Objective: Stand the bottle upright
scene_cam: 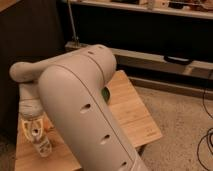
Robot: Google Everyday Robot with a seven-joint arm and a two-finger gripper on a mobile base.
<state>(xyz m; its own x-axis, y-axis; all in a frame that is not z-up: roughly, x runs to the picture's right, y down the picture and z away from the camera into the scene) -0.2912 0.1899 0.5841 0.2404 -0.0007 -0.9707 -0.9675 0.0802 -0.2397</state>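
The bottle is not surely identifiable: perhaps it is the pale shape [43,148] under the gripper [37,133], near the desk's [131,114] front-left corner. Whether the gripper clasps anything, I cannot tell. A green object [105,93] peeks past the arm [80,100] mid-desk.

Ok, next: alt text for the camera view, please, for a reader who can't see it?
A bulky white robot arm fills the middle of the frame, its tool well above a light wooden table at the picture's lower left. A small green object peeks out behind the arm, mostly hidden.
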